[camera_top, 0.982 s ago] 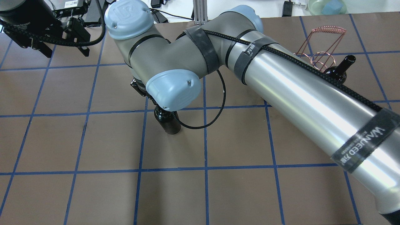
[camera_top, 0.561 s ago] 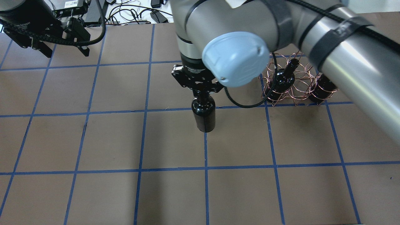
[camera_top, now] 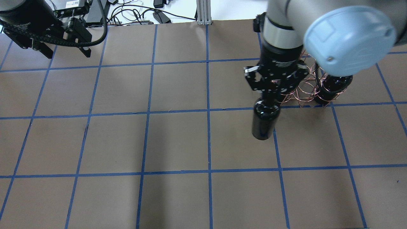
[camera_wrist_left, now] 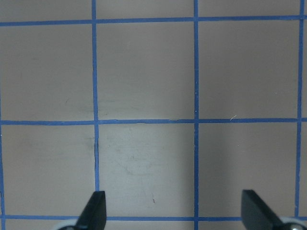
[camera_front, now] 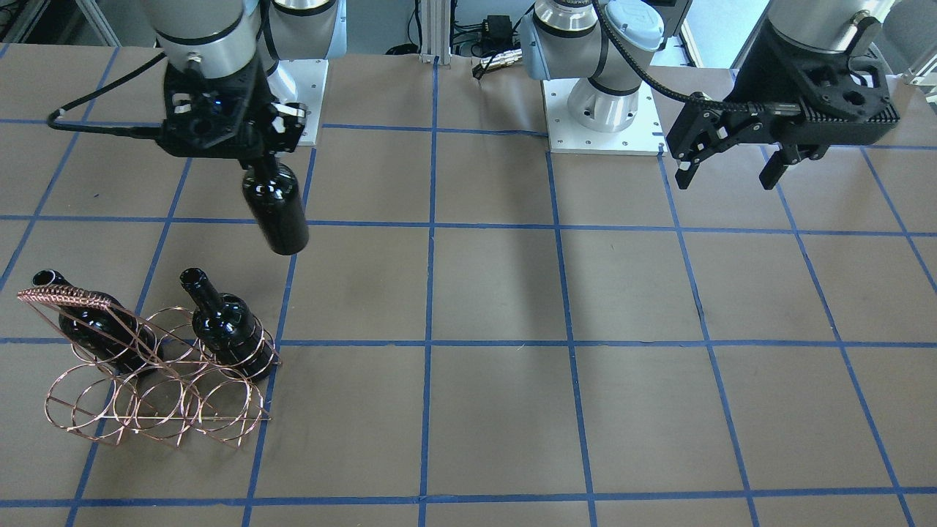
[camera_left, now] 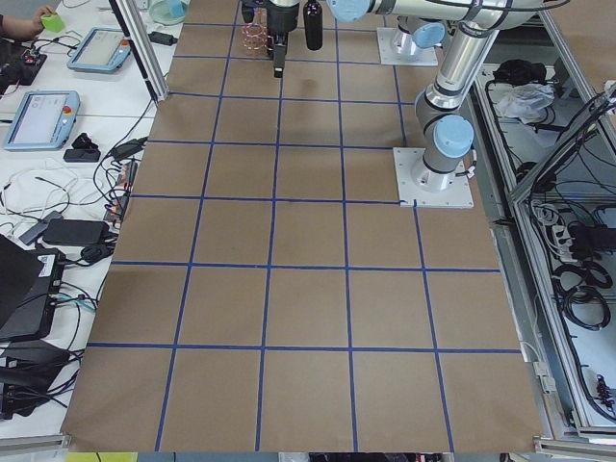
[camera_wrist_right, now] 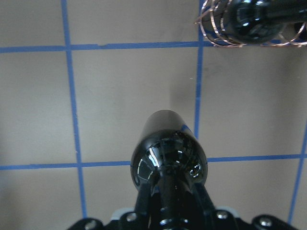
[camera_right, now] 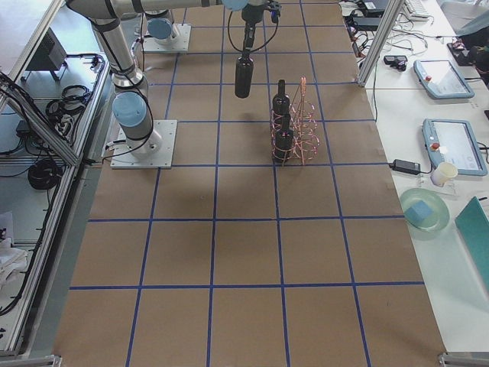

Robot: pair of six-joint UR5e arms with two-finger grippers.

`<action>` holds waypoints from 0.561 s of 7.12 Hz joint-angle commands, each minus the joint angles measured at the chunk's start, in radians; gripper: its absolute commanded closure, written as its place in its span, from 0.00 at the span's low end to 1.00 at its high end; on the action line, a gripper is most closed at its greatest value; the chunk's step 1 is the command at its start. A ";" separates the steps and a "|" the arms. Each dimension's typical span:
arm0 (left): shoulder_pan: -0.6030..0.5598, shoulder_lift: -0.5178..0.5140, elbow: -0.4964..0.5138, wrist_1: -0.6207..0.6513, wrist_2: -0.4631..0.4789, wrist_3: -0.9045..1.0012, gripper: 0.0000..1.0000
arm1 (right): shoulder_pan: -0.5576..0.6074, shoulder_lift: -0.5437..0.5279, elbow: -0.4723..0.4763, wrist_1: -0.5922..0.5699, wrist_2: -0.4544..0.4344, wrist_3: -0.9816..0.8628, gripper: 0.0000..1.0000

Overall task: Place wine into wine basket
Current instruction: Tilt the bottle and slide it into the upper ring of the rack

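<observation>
My right gripper (camera_top: 272, 88) is shut on the neck of a glossy black wine bottle (camera_top: 265, 122) and holds it upright above the table; it also shows in the front view (camera_front: 277, 208) and the right wrist view (camera_wrist_right: 168, 153). The copper wire wine basket (camera_front: 67, 295) stands on the table beside it, partly hidden behind my right arm in the overhead view (camera_top: 303, 85). Two more black bottles (camera_front: 227, 322) (camera_front: 91, 322) sit in its rings. My left gripper (camera_front: 728, 172) is open and empty, far off at the other side (camera_wrist_left: 175, 213).
The brown table (camera_top: 178, 143) has a blue tape grid. The two arm bases (camera_front: 604, 110) stand at the robot's edge. Tablets, cables and a bowl (camera_right: 428, 210) lie on side benches beyond the table.
My right arm has carried the hanging bottle to the right in the overhead view, close to the basket. The left arm has not moved.
</observation>
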 commanded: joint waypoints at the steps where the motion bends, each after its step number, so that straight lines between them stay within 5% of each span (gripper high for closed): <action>1: -0.001 0.004 0.000 -0.030 0.001 0.000 0.00 | -0.193 -0.034 0.001 0.049 -0.065 -0.287 0.88; 2: -0.015 0.004 -0.002 -0.052 0.001 -0.015 0.00 | -0.265 -0.034 0.001 0.025 -0.064 -0.385 0.87; 4: -0.026 0.004 -0.009 -0.049 -0.026 -0.059 0.00 | -0.275 -0.031 -0.061 -0.009 0.012 -0.304 0.86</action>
